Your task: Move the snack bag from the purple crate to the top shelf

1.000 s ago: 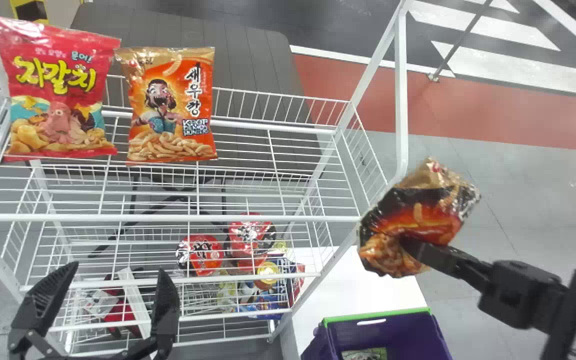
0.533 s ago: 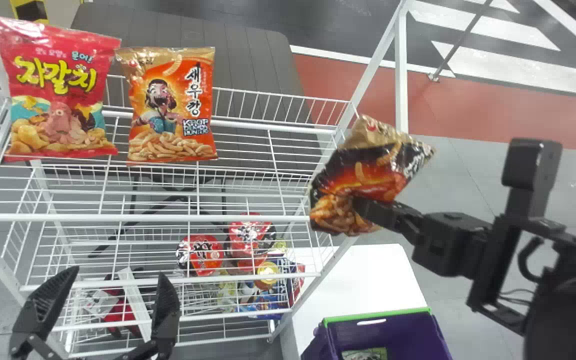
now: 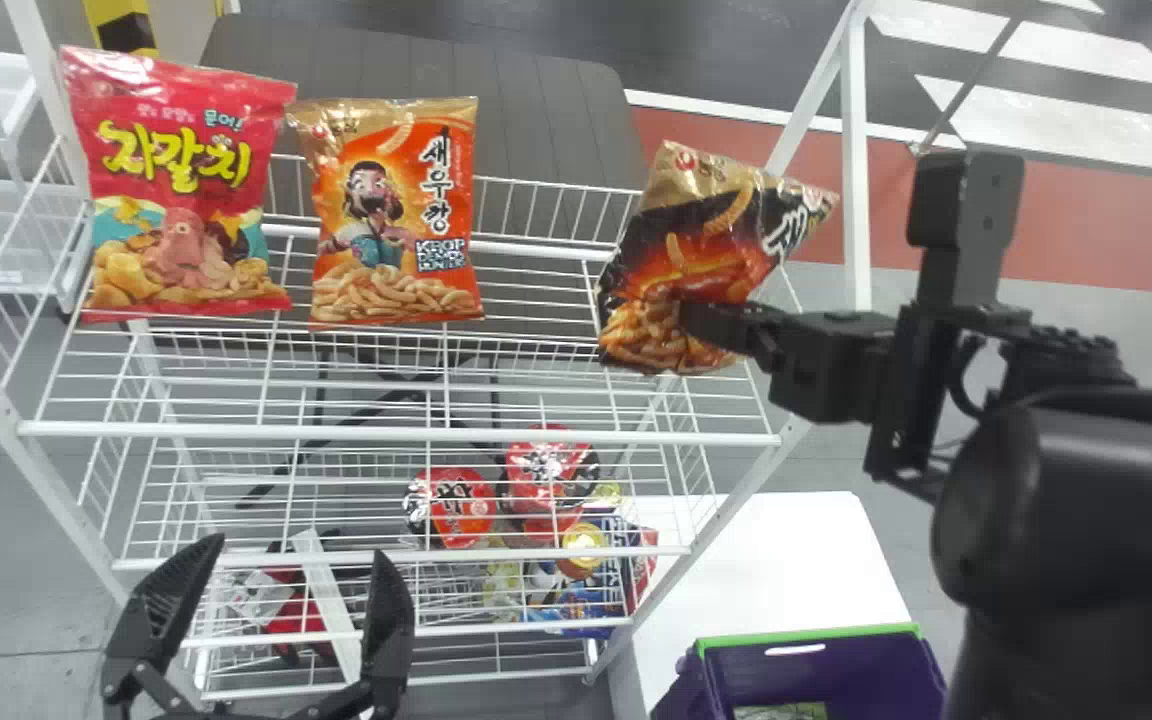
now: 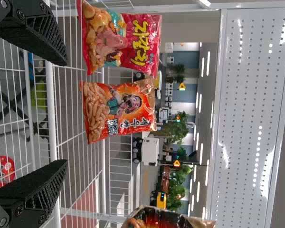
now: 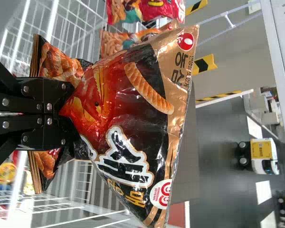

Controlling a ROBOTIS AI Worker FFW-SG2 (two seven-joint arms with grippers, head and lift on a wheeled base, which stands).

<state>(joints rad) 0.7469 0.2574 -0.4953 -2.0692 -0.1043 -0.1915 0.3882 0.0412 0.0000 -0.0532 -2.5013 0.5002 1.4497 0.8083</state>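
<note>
My right gripper (image 3: 711,325) is shut on the black and gold snack bag (image 3: 701,250), over the right end of the top shelf (image 3: 536,435). In the right wrist view, that gripper (image 5: 69,114) pinches the bag (image 5: 128,114) near its lower end, creasing the film. The bag hangs tilted. My left gripper (image 3: 281,600) stands open with nothing between its fingers, low in front of the rack; in the left wrist view it (image 4: 64,111) is spread wide. The purple crate (image 3: 816,670) sits at the bottom right.
A red snack bag (image 3: 181,190) and an orange snack bag (image 3: 396,220) stand upright on the top shelf's left half. Red cups (image 3: 456,505) and other packets are on lower shelves. A white rack post (image 3: 854,160) rises right of the held bag; a white table (image 3: 776,560) is below.
The right arm has carried the held bag left and up, from beside the rack to over the shelf's right end. In the latest frame, the rack and left gripper have shifted rightward in the head view.
</note>
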